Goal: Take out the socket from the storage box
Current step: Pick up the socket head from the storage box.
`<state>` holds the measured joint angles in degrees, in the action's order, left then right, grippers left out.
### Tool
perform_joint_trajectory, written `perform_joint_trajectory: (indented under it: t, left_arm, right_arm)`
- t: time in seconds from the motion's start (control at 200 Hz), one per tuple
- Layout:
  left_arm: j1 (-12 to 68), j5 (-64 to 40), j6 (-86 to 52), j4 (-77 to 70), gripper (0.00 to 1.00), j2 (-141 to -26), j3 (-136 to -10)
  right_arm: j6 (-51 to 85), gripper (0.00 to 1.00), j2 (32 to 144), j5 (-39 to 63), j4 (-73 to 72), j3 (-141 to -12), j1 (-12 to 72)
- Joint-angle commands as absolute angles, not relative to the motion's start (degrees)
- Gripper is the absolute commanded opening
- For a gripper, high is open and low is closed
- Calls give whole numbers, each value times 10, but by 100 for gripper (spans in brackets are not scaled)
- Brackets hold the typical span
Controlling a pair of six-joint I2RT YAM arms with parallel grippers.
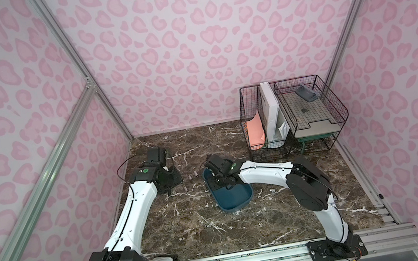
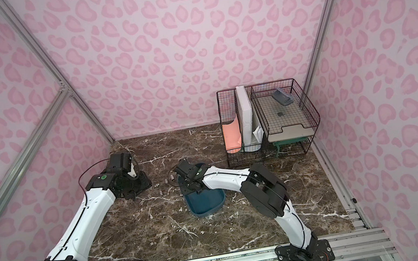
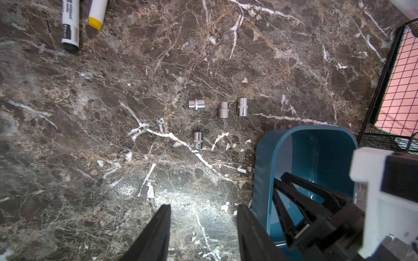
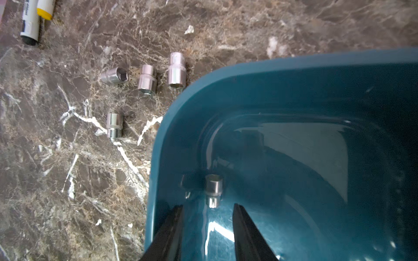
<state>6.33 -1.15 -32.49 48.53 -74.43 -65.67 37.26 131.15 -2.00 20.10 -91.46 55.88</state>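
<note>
Marble tabletop; socket inside storage box; right tool spread near it.

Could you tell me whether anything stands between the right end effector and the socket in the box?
Nothing visible does. The right end effector is open inside the box, and the socket sits on the box's floor just ahead of it. The box's wall runs beside the socket, not across the approach.

black wire rack in the far right corner of the brown marble table, pink folder and white box stood up in it, some grey thing on its top tray, plus a black-tipped marker beside a yellow-tipped marker
</note>
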Motion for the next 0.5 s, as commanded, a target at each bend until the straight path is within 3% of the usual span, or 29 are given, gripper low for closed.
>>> perform_joint_trajectory:
  t: [0.0,0.495]
  left_arm:
    - [62,0,-314,487,52,-736,-659]
    - [63,-1,-313,481,52,-735,-651]
  right_arm:
    - [367,39,1334,-29,210,-933,563]
    - [363,31,1376,-54,232,-962,565]
